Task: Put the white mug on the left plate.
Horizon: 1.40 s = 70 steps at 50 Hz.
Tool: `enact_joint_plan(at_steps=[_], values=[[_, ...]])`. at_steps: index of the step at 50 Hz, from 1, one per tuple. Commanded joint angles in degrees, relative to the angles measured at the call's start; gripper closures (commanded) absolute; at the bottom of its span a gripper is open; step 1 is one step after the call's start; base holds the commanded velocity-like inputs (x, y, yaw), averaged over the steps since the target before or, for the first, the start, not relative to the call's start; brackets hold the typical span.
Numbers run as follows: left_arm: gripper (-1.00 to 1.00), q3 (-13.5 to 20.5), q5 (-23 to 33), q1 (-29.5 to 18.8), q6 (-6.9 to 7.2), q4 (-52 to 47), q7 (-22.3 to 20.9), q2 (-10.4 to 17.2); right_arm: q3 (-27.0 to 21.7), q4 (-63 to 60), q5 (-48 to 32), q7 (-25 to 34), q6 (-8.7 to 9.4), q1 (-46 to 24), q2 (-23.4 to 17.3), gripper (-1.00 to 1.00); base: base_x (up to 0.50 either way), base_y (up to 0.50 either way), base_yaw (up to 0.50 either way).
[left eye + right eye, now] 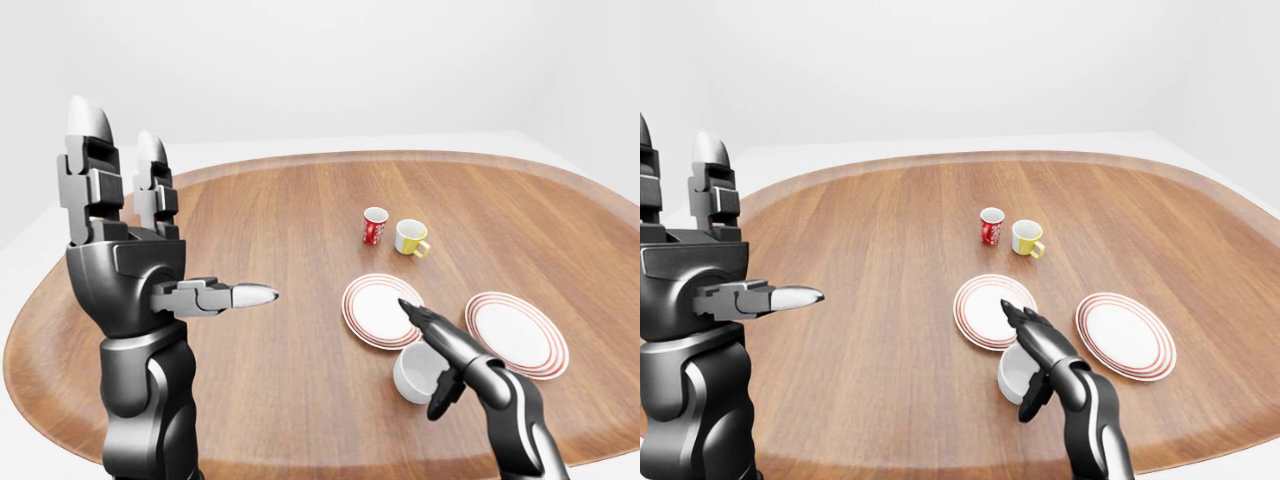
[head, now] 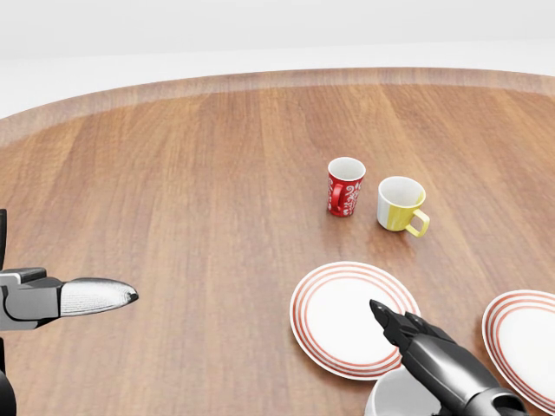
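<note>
The white mug point(image 1: 415, 372) stands upright on the tabletop point(image 1: 280, 230) at its near side, just beside the near edge of the left plate point(image 1: 383, 311) and not yet on it. My right robot hand point(image 1: 437, 360) is at the mug with its fingers spread: one long finger point(image 1: 425, 322) reaches over the rim toward the plate and another point(image 1: 441, 391) hangs down along the mug's right side, so the fingers stand about the cup without closing round it. I cannot tell for sure whether any finger touches the wall. I judge this to be the reach-and-grasp step, with the grip not made. Next I need to close the fingers firmly on the mug's body, lift it clear of the tabletop, carry it the short way to the far left over the plate's striped rim and set it down near the plate's white middle. The risk I see is nudging the mug over, or pushing it into the plate's edge, if I close off-centre. To the right lies the second plate point(image 1: 516, 333), well apart from the mug, which I must not mistake for the target. Farther off stand a red mug point(image 2: 345, 186) and, just to its right, a yellow mug point(image 2: 401, 205), both upright and out of my path. My left robot hand point(image 1: 125, 225) is held up at the left, well away from everything, fingers extended and holding nothing.
</note>
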Motion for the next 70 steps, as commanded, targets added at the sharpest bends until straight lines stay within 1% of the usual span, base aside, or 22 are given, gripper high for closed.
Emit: enact_joint_plan(at_steps=[1,6,17,20,23,32,41,45,46,47,48,56,60,64,65,68,70], values=[[-1.0,-0.02,-0.11,-0.08,0.0,-0.23,0.11,0.0,0.39,1.65,-0.49,-0.08,-0.3,-1.34,-0.57,-1.0,0.0,0.0,0.0],[-1.0,0.0,-0.13,-0.06,0.0,-0.27,0.13,0.02,0.48,2.0,-0.54,0.19,-0.23,-2.04,-0.77,-1.0,0.0,0.0,0.0],[-1.0,0.05,-0.14,0.19,0.0,-0.24,0.02,0.0,1.25,4.61,-0.71,-1.32,-0.83,-2.69,-0.85,-1.0,0.0,0.0,0.0],[-1.0,0.03,-0.1,0.23,0.0,-0.25,-0.08,0.04,1.42,5.69,-0.77,-1.9,-1.24,-2.78,-1.08,-1.0,0.0,0.0,0.0],[-1.0,-0.04,-0.06,0.31,0.0,-0.27,-0.13,-0.02,1.69,6.1,-0.86,-2.1,-1.23,-3.0,-1.04,-1.0,0.0,0.0,0.0],[-1.0,-0.1,0.07,0.16,0.0,0.15,-0.13,-0.03,2.44,8.89,-1.48,-3.47,-2.36,-3.59,-1.52,-1.0,0.0,0.0,0.0],[-1.0,-0.14,0.14,0.2,0.0,0.13,-0.15,-0.07,2.55,11.02,-3.07,-4.59,-4.28,-3.1,-2.31,-1.0,0.0,0.0,0.0],[-1.0,-0.14,0.23,0.27,0.0,0.29,-0.21,-0.07,2.26,11.37,-3.25,-4.85,-4.37,-2.96,-2.35,-1.0,0.0,0.0,0.0],[-1.0,-0.19,0.27,0.32,0.0,0.27,-0.22,-0.08,2.22,11.25,-3.44,-4.79,-4.37,-2.73,-2.44,-0.59,0.0,0.0,0.0],[-1.0,-0.22,0.31,0.36,0.0,0.27,-0.26,-0.09,2.06,11.06,-3.51,-4.94,-4.37,-2.81,-2.41,0.97,0.0,0.0,0.0],[-1.0,-0.26,0.35,0.39,0.0,0.27,-0.28,-0.11,1.87,10.88,-3.29,-4.89,-4.37,-2.93,-2.21,1.0,0.0,0.0,0.0],[-1.0,-0.11,0.37,0.2,0.0,0.44,-0.21,-0.06,1.82,7.93,-1.15,-1.45,-4.28,-2.15,-1.43,1.0,0.0,0.0,0.0],[-1.0,-0.08,0.34,0.09,0.0,0.44,-0.18,-0.04,1.82,7.7,-0.47,-1.13,-4.36,-2.11,-1.33,1.0,0.0,0.0,0.0],[-1.0,-0.18,0.46,0.2,0.0,0.55,-0.24,-0.06,2.03,6.74,0.12,-0.26,-3.96,-2.01,-1.04,1.0,0.0,0.0,0.0],[-1.0,-0.21,0.48,0.19,0.0,0.53,-0.23,-0.07,2.0,6.27,0.29,0.24,-3.55,-2.32,-1.01,1.0,0.0,0.0,0.0],[-1.0,-0.32,0.61,0.31,0.0,0.76,-0.29,-0.12,2.16,5.82,0.63,0.52,-3.45,-2.37,-0.97,1.0,0.0,0.0,0.0],[-1.0,-0.37,0.66,0.31,0.0,0.69,-0.28,-0.15,2.2,4.25,1.22,0.52,-2.51,-2.75,-0.68,1.0,0.0,0.0,0.0]])
